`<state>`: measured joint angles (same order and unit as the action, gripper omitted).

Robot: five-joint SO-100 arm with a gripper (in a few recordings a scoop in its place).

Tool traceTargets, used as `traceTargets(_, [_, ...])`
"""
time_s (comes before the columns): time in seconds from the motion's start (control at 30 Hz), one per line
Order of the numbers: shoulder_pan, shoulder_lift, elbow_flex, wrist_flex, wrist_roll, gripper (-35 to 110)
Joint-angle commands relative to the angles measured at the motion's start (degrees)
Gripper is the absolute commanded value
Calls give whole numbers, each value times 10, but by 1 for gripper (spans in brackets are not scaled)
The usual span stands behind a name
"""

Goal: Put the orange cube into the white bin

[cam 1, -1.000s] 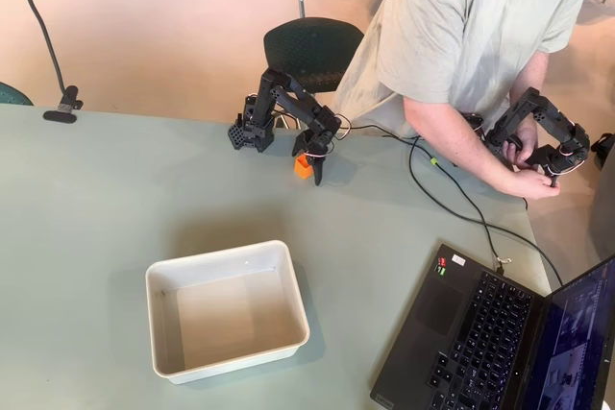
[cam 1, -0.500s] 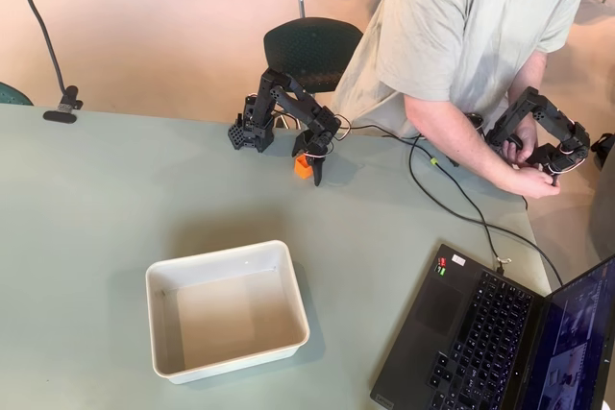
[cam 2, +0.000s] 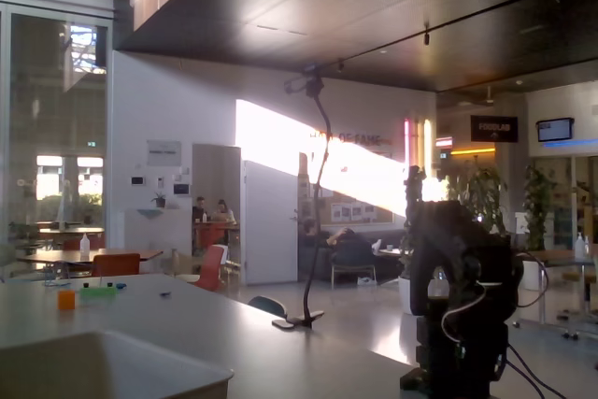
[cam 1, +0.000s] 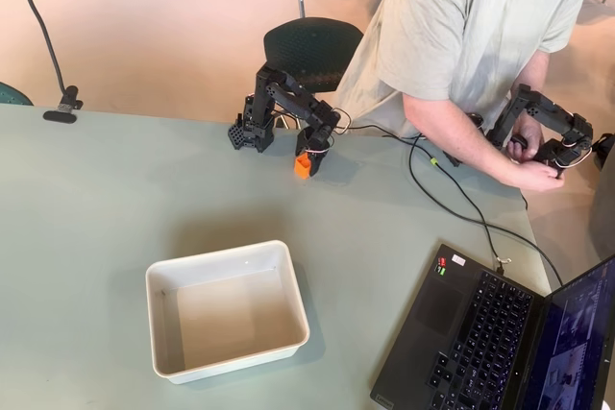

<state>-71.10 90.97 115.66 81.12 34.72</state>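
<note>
In the overhead view the orange cube (cam 1: 303,166) was near the far edge of the table (cam 1: 86,199), about in the middle of its width. It was between the dark fingers of the gripper (cam 1: 307,166), which pointed down and pinched the cube. Whether the cube touched the table surface could not be told. The black arm (cam 1: 288,103) rose from its base (cam 1: 252,132) at the far edge of the table and bent over toward the cube.

The white bin (cam 1: 227,308) stood well apart from the cube, nearer the front edge of the table and a little to the left in this view. It was empty inside and sat slightly turned against the table edges.

An open laptop (cam 1: 480,333) lay at the front right corner of the table. A black cable (cam 1: 452,201) ran across the right part of the table. A person in a light shirt (cam 1: 461,26) stood behind the far right edge. A black chair (cam 1: 312,45) stood behind the arm.

In the fixed view the arm (cam 2: 458,296) was a dark shape at the right, and the rim of the bin (cam 2: 112,352) showed at the bottom left.
</note>
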Motion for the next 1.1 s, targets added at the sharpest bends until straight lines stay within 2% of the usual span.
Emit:
traceTargets(0.0, [-4, 18, -8, -4, 1, 41])
traceTargets(0.27, [-4, 12, 6, -41, 2, 41])
traceTargets(1.07, [-4, 11, 17, -41, 3, 41])
